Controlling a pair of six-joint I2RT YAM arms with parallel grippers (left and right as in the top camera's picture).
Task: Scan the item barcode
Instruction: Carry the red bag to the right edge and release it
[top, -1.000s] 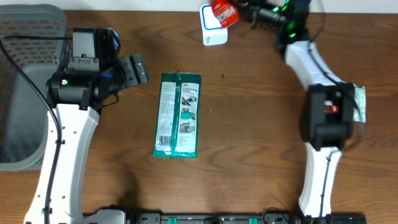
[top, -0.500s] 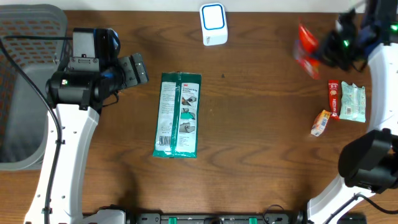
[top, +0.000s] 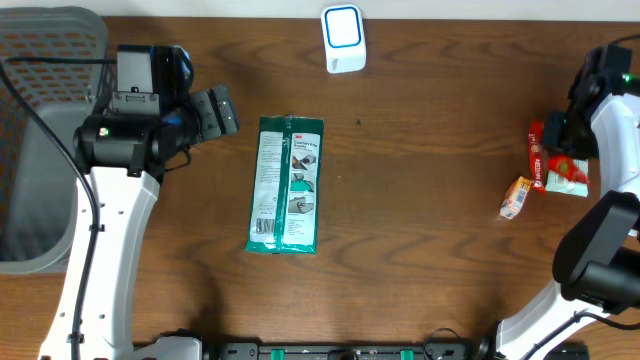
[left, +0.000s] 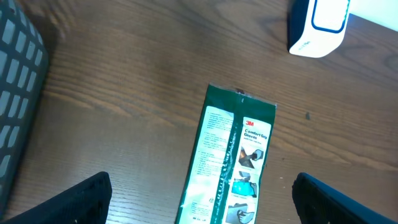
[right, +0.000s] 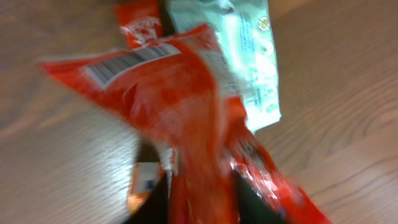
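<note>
The task's item in hand appeared to be the red crinkly foil packet (right: 166, 102), which hung blurred under the right gripper (right: 200, 203), well to the right of the white scanner block with a blue ring (top: 342, 39) and nearer the front edge of the brown wooden table (top: 420, 260). Its barcode strip faced the wrist camera. Whether the jaws were clamped on the packet or had let go of it could not be told through the blur. Below it lay a pale green-and-white pouch (right: 245, 59), a small red sachet (right: 139, 23) and a small orange sweet wrapper (top: 516, 196). The left gripper (top: 222, 111) hovered with its fingers wide apart and empty, left of the scanner, beside a long green flat pack (top: 287, 183). The step looked like handling at the pile, not scanning. If the code was unread, the next move called for carrying the packet to the scanner, barcode turned toward its window.
</note>
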